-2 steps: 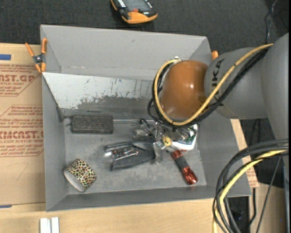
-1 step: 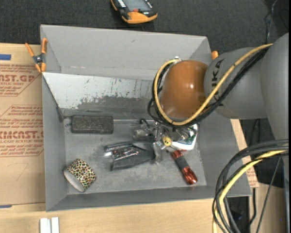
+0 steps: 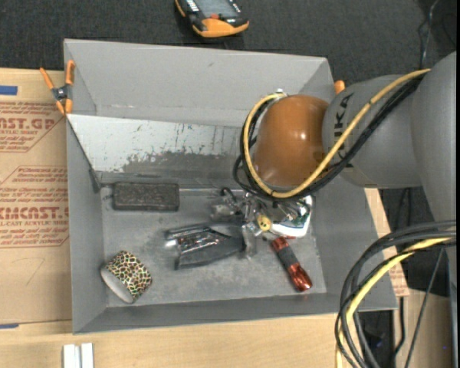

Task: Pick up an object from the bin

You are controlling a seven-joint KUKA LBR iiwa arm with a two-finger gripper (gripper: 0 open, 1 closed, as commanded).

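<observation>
We reach in from the right with our arm (image 3: 399, 140) bent low.
Our grey arm stretches across from the view's right edge, its rounded orange cover (image 3: 287, 140) turned up toward the camera. Yellow and black cables (image 3: 247, 136) loop around that cover and trail back along the arm. Our gripper (image 3: 251, 222) hangs just beneath the cover.

A robotics lab or test workshop: a big grey robot arm (image 3: 399, 144) strung with yellow and black cables (image 3: 247, 136) reaches into a metal bin (image 3: 192, 75), and well beyond the gripper (image 3: 262, 225) an orange-and-black handheld device (image 3: 211, 12) lies on dark carpet (image 3: 330, 14).
</observation>
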